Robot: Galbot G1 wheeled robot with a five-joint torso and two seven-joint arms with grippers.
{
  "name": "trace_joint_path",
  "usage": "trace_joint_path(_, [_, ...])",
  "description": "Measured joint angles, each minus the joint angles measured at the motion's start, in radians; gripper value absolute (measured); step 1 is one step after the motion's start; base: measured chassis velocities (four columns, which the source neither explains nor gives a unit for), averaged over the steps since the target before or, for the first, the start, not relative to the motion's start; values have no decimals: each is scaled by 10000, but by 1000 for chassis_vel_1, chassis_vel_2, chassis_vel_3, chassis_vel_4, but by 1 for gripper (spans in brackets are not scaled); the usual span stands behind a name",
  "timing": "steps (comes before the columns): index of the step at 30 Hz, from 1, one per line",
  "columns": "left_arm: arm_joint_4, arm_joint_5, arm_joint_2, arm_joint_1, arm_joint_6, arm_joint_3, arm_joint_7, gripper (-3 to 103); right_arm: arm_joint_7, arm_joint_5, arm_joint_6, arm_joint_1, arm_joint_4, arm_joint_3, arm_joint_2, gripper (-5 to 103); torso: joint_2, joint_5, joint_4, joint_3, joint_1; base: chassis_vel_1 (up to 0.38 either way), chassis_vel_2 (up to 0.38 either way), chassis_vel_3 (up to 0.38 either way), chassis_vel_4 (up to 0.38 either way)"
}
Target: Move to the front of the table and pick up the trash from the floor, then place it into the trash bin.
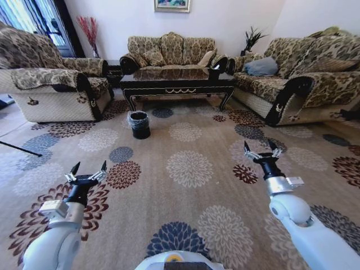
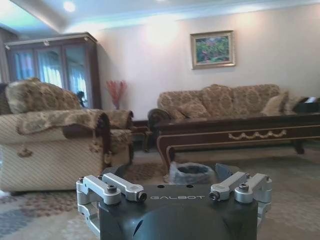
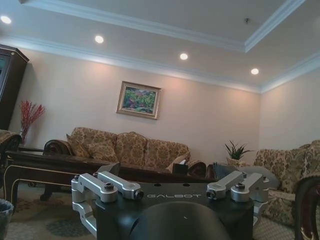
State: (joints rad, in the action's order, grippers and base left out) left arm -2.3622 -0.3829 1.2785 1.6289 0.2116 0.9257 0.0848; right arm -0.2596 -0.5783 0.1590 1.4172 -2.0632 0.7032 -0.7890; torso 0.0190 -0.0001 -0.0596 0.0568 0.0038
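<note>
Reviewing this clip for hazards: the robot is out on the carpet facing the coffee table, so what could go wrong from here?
The trash bin stands on the carpet in front of the table, so driving straight in might knock it over. Both arms are held forward, left gripper and right gripper open; they could strike the table apron or the sofa on a turn.

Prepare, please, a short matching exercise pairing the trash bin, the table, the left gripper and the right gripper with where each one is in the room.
Things:
1. trash bin
2. table
3. left gripper
4. right gripper

Places:
A. before the middle sofa
B. open, over the carpet, robot's right
C. on the carpet by the table's left end
D. open, over the carpet, robot's left

Pairs: 1-C, 2-A, 3-D, 4-B
</note>
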Motion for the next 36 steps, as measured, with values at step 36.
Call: trace_joint_path(36, [1843, -783, 108, -576, -2587, 478, -1852, 100, 9, 269, 264, 408, 295, 64, -411, 100, 675, 1, 0, 615, 62, 0, 0, 0, 0])
